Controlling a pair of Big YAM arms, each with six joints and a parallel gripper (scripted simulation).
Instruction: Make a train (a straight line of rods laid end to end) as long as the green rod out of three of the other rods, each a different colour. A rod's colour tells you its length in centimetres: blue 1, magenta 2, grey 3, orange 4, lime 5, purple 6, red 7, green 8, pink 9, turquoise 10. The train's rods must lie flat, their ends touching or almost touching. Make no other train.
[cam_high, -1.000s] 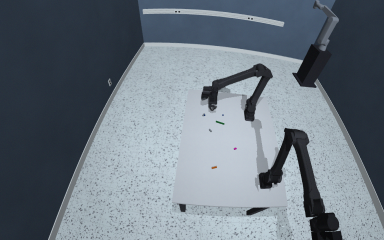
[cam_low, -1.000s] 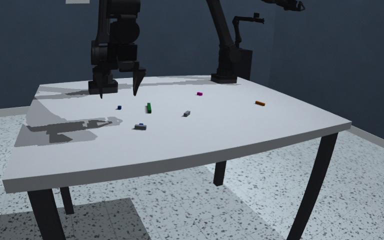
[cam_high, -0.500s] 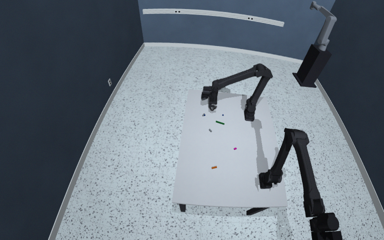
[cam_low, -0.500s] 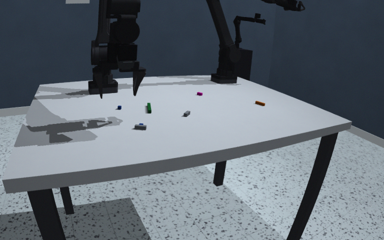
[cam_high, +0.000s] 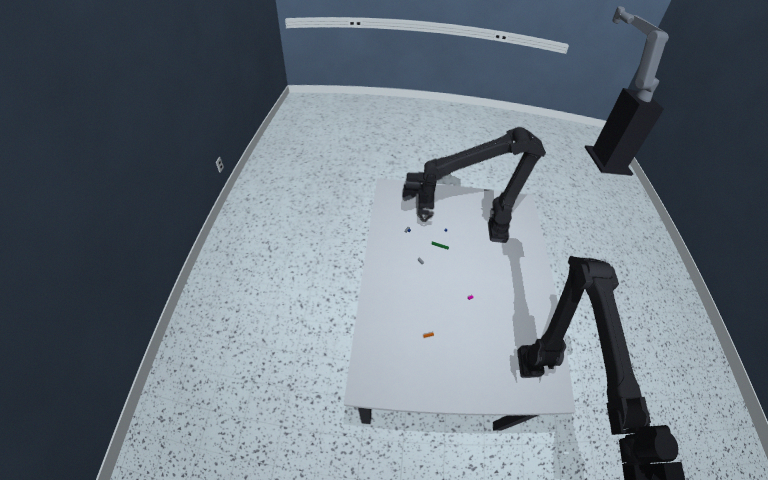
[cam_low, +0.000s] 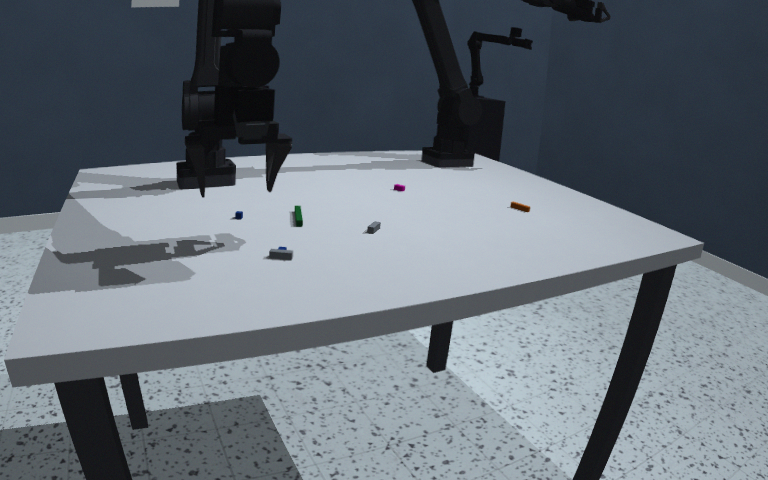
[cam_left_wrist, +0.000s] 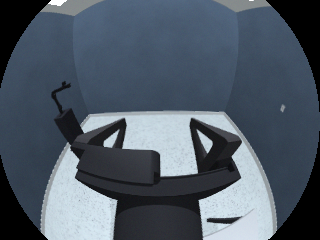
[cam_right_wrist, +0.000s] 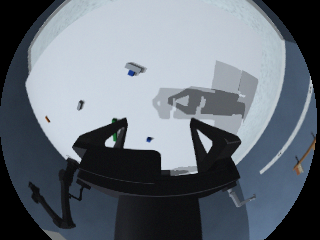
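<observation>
Pale flat table top (cam_high: 481, 367) (cam_low: 453, 271) (cam_left_wrist: 235, 232) (cam_right_wrist: 175, 40) | right gripper (cam_high: 424, 218) (cam_low: 236, 193) (cam_right_wrist: 159, 120) wide open, 0 held, above it | small blue cube-like rod (cam_high: 445, 229) (cam_low: 239, 215) (cam_right_wrist: 149, 139): between gripper and right base, top view; long axis unclear; right arm nearer

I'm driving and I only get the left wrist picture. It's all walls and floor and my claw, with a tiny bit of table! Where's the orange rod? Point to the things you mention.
Observer: The orange rod (cam_high: 428, 335) (cam_low: 520, 207) (cam_right_wrist: 47, 119) lies on the table (cam_high: 390, 373) (cam_low: 453, 271) (cam_left_wrist: 242, 232) (cam_right_wrist: 175, 45), well away from the green rod (cam_high: 440, 245) (cam_low: 298, 216) (cam_right_wrist: 114, 135).
Operator: Is the other arm holding anything?
Observer: No, the right claw (cam_high: 424, 217) (cam_low: 236, 194) (cam_right_wrist: 158, 121) is open above the table, with no rod in it.
Operator: Did somebody put a blue one next to a grey one?
Observer: Yes, one blue rod (cam_high: 408, 230) (cam_low: 282, 247) (cam_right_wrist: 131, 73) lies right beside a grey rod (cam_high: 406, 229) (cam_low: 280, 254) (cam_right_wrist: 134, 66); I can't tell if they touch.
</observation>
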